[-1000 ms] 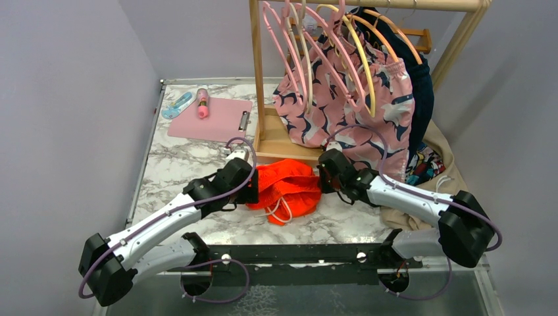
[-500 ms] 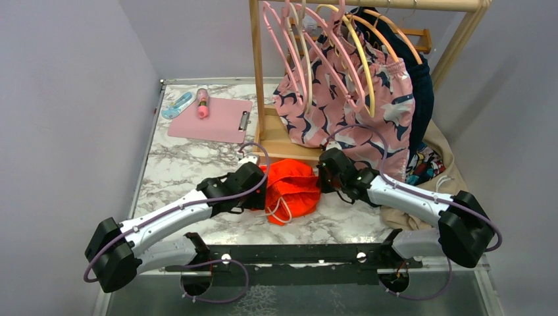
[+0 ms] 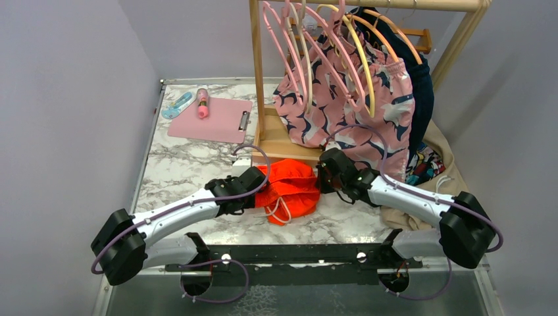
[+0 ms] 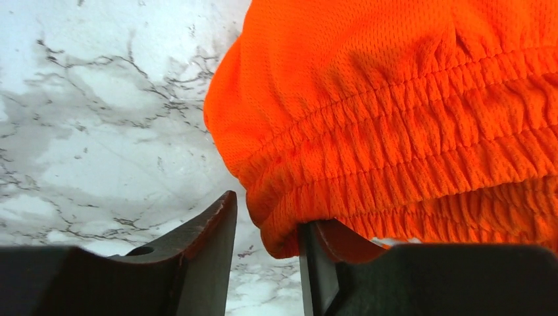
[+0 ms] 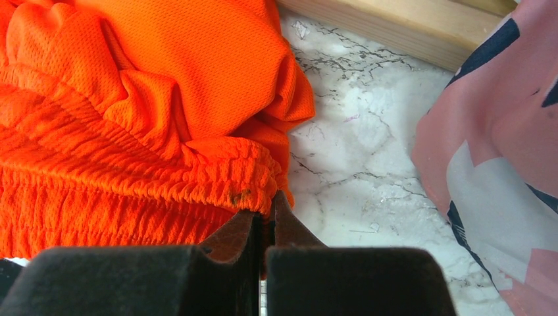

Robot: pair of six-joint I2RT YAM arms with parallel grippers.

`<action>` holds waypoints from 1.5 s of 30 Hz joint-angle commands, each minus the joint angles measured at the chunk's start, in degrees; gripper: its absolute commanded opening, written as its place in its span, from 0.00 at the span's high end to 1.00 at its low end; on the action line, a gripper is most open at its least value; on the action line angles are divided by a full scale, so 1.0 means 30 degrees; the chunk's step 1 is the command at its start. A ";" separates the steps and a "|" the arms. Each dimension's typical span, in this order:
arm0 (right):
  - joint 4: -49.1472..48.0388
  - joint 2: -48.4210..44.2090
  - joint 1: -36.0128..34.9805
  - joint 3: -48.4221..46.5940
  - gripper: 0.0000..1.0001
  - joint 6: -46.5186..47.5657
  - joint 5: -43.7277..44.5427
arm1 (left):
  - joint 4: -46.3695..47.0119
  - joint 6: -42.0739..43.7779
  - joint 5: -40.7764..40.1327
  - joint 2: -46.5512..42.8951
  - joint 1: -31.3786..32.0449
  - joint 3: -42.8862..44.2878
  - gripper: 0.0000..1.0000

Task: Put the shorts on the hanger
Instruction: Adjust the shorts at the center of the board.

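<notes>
Left hand [image 4: 266, 227] has moved in & its jaws are narrowing on the waistband, not yet clamped. Right hand [image 5: 265, 220] pinches the shorts [image 3: 289, 184], lying on the surface [image 3: 177, 164]. Hanger [image 3: 360, 59] is far; lift prob. next.

Top cam: fixed, high & behind the arm bases, looks down + fwd over the whole tabletop [image 3: 177, 164] to the far rack [image 3: 258, 79]. Left wrist cam: v. close, low, looks out past left hand [image 4: 266, 214] at the shorts [image 4: 395, 99], left edge. Right wrist cam: equally close, past right hand [image 5: 266, 210], at their right edge. All 3 share shorts + marble beside them.
</notes>
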State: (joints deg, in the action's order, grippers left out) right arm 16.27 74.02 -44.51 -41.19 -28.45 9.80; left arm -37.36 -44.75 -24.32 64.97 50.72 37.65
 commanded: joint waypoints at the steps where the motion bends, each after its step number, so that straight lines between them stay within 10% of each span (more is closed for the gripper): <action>1: -0.0151 -0.0704 0.0102 -0.0111 0.99 0.0293 -0.0535 | 0.0000 -0.0667 -0.2067 0.0164 0.0031 0.0245 0.68; 6: 0.0211 -0.1442 0.0101 -0.0322 0.99 0.0997 -0.2063 | -0.0082 -0.0038 -0.2470 -0.0462 0.0005 0.0600 1.00; 14: 0.1372 -0.3799 -0.0107 -0.1235 0.99 0.4753 -0.4854 | -0.1831 0.1914 -0.3749 -0.5267 0.0005 0.3408 1.00; 30: 0.5347 -0.4984 -0.4741 -0.7908 0.99 0.8408 0.4762 | -0.3345 0.7703 -0.2559 -0.8661 0.0013 1.1825 1.00; 41: 0.5846 -0.4018 -0.4740 -1.9709 0.99 0.9888 -0.4196 | 0.0403 1.1871 -0.0112 -0.7889 0.0002 1.9895 1.00; 45: 0.5304 -0.4206 -0.4759 -1.9182 0.99 0.9946 -0.3472 | 0.0827 1.1773 0.0818 -0.7918 0.0000 1.9545 1.00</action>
State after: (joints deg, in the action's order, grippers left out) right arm 31.55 62.17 -58.94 -100.71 -0.27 1.72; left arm -40.05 -12.45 -24.73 41.76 50.76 96.71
